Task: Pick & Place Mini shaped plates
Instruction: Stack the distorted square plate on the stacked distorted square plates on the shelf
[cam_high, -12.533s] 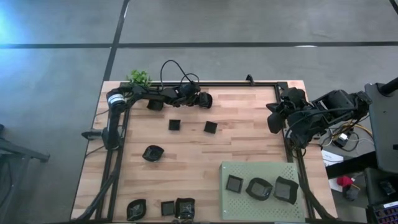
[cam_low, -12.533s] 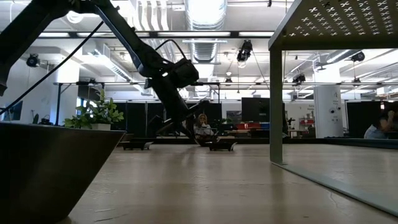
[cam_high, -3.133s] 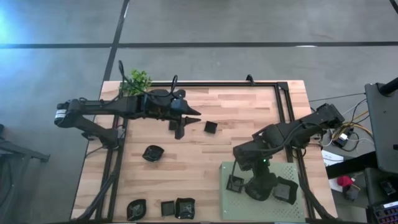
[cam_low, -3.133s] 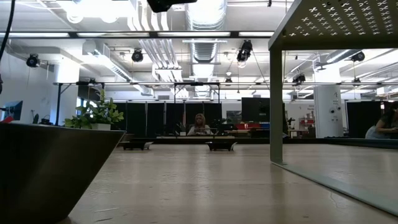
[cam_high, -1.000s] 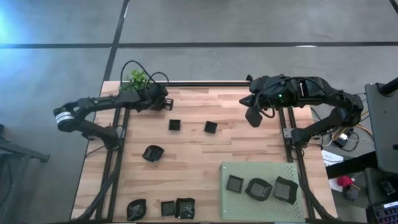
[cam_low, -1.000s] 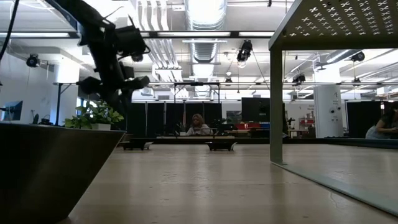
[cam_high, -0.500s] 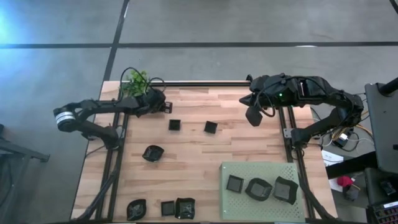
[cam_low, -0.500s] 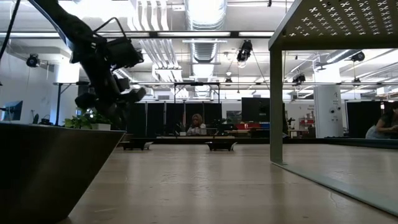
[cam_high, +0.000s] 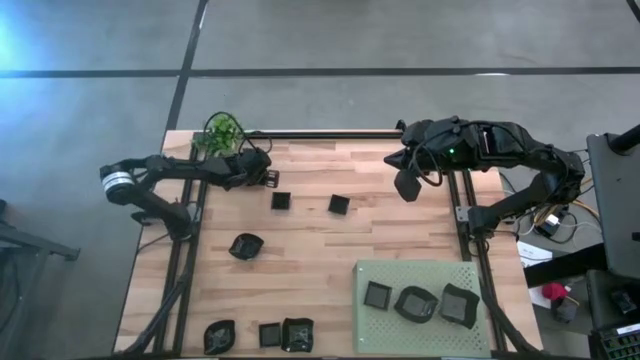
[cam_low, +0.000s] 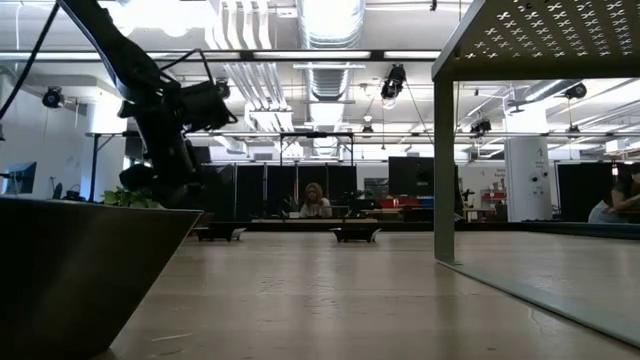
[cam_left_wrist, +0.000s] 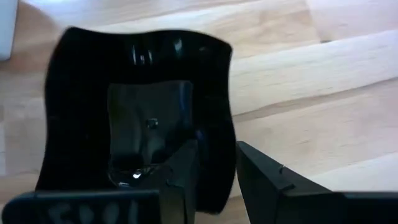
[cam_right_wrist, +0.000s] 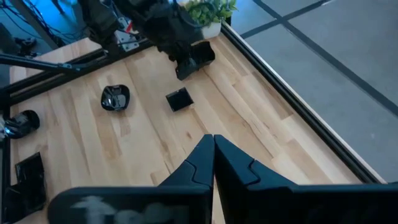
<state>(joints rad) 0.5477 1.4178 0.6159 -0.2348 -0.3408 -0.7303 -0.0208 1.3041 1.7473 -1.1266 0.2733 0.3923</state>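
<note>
Three mini plates (cam_high: 419, 302) lay on the mat (cam_high: 422, 268), at the tabletop's (cam_high: 370, 238) near right corner. Left of the mat lay three more plates (cam_high: 259, 334). Behind the mat stood two square plates (cam_high: 310, 203), and farther left the plant (cam_high: 221, 130).

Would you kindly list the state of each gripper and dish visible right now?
Left gripper: fingers straddling the rim of a wavy black plate, near the plant.
Right gripper: shut, empty, raised over the table's far right.
Three plates on green mat: resting flat.
Two square plates mid-table: resting, untouched.
Rounded plate: resting alone.
</note>
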